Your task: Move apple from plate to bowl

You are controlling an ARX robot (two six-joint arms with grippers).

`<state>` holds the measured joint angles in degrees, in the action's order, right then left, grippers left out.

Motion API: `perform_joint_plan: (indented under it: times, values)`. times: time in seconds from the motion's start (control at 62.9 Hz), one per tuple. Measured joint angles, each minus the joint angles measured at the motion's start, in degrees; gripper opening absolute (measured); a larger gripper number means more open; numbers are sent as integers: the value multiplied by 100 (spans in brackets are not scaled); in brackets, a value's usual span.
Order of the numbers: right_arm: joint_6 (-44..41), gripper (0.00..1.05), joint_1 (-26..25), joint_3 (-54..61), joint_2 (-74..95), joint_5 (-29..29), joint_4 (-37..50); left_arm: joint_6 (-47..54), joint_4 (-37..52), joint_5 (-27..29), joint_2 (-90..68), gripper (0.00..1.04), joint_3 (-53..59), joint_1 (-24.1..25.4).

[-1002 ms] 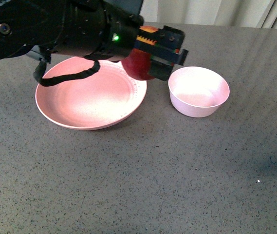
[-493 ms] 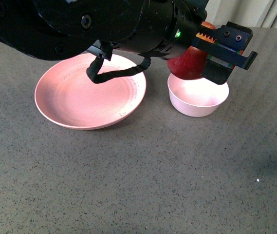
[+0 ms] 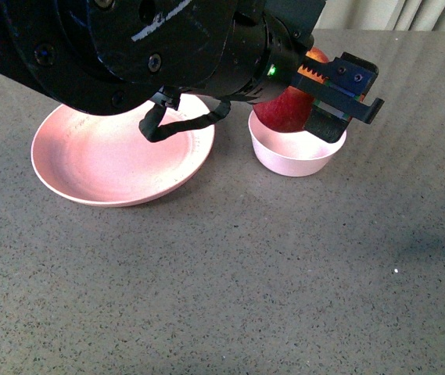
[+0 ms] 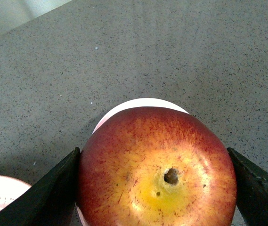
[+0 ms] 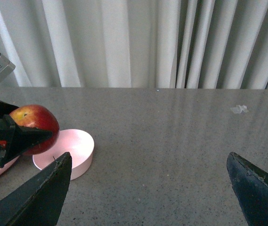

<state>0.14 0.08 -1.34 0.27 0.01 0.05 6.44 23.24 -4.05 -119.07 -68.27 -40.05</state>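
Observation:
My left gripper (image 3: 310,92) is shut on the dark-red apple (image 3: 285,109), holding it just above the small pale bowl (image 3: 296,160). In the left wrist view the apple (image 4: 157,172) fills the space between both black fingers (image 4: 53,193), its yellow stem patch facing the camera, with the bowl's rim (image 4: 141,102) showing behind it. The wide pink plate (image 3: 105,164) lies to the left of the bowl with nothing on it. The right wrist view shows the apple (image 5: 35,127) over the bowl (image 5: 75,150) from the side; my right gripper (image 5: 150,188) is open over bare table, away from them.
The grey speckled tabletop (image 3: 245,297) stretches in front of the plate and bowl. My left arm (image 3: 144,47) hangs over the plate's far side. Pale curtains (image 5: 138,42) close off the back of the table.
My left gripper has carried the apple rightward from the plate's edge to above the bowl, and now holds it a little lower over the bowl.

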Motion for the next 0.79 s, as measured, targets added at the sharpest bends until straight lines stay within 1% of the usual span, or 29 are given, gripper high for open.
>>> perform_joint_plan:
  times: [0.795]
  values:
    - [2, 96, 0, 2, 0, -2, 0, 245, 13, -48, -627, 79, -638, -127]
